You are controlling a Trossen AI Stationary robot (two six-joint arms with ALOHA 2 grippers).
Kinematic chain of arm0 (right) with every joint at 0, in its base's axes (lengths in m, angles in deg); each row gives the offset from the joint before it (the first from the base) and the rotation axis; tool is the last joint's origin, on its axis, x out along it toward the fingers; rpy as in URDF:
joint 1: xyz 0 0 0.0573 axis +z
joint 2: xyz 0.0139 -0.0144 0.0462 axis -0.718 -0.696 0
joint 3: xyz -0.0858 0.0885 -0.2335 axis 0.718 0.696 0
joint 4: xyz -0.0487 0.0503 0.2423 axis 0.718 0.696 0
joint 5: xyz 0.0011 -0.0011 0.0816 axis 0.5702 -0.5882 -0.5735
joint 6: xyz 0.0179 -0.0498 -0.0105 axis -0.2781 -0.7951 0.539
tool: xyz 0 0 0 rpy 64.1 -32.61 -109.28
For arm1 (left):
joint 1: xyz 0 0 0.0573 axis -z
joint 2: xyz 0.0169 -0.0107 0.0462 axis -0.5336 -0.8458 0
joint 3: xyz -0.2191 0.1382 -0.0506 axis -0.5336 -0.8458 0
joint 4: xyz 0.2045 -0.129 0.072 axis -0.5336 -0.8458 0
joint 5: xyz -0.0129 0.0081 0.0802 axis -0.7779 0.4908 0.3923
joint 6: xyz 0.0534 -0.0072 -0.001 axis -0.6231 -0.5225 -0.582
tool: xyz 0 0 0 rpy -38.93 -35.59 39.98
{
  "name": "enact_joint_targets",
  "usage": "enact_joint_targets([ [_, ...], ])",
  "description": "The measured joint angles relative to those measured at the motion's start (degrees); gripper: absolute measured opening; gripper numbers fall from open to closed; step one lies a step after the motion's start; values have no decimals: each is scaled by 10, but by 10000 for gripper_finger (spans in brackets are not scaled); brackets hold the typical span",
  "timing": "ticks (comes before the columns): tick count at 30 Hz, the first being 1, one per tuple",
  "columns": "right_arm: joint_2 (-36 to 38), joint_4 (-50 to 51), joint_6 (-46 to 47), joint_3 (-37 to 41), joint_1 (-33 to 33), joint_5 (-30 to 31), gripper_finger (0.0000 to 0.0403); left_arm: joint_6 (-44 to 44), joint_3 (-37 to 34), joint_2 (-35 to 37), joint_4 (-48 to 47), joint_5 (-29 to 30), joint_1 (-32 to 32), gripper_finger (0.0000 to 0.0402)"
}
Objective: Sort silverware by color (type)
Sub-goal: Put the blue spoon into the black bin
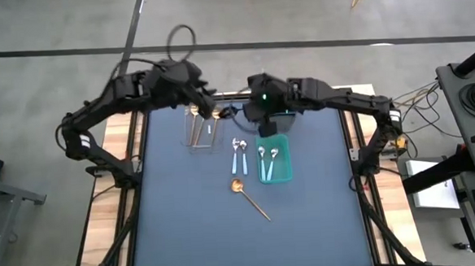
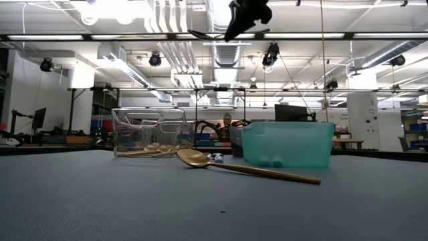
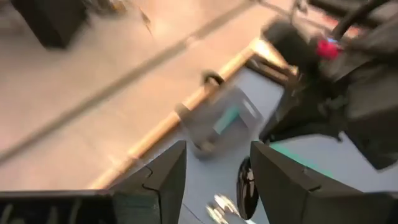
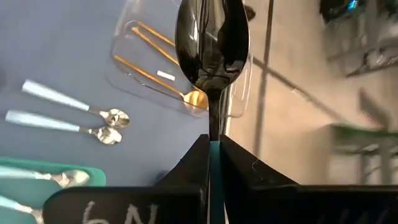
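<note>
High view: the right gripper (image 1: 262, 107) sits at upper centre, over the far end of the mat, with the teal bin (image 1: 275, 157) just below it in the frame and the clear bin (image 1: 201, 128) to its left; the left gripper (image 1: 187, 80) hangs at the clear bin's upper edge. Gold spoons lie in the clear bin, two blue-handled spoons (image 1: 239, 155) lie loose between the bins, more rest in the teal bin, and one gold spoon (image 1: 249, 196) lies alone at centre, its handle running to the lower right. Low view: the gold spoon (image 2: 241, 165) lies across the foreground, bowl left, handle right, before both bins; a dark gripper shows at top centre, and which arm it is cannot be told here. Left wrist view: the left fingers (image 3: 163, 178) stand spread with nothing between them, and a grey bin (image 3: 222, 119) lies ahead. Right wrist view: the right gripper (image 4: 213, 163) is pressed together on the teal handle of a dark spoon (image 4: 212, 43), whose long axis runs straight out from the fingertips, bowl foremost; the clear bin (image 4: 180, 62) lies behind the bowl. Judgement: the dark spoon's bin looks to be the grey one, which this view does not show, and the right arm carries the spoon.
</note>
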Motion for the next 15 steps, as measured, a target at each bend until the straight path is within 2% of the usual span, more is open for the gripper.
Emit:
enact_joint_targets([
  [4, 0, -5, 37, -2, -56, -60, 9, -34, 59, 0, -11, 47, 0, 164],
  [8, -2, -27, 62, -2, -114, -135, 9, -48, 103, 0, -13, 55, 0, 164],
  [12, -17, -51, 72, -2, -165, -218, 9, -50, 128, 0, -13, 73, 0, 164],
  [15, -40, -49, 58, -2, -191, -248, 9, -50, 135, 0, -13, 86, 0, 164],
])
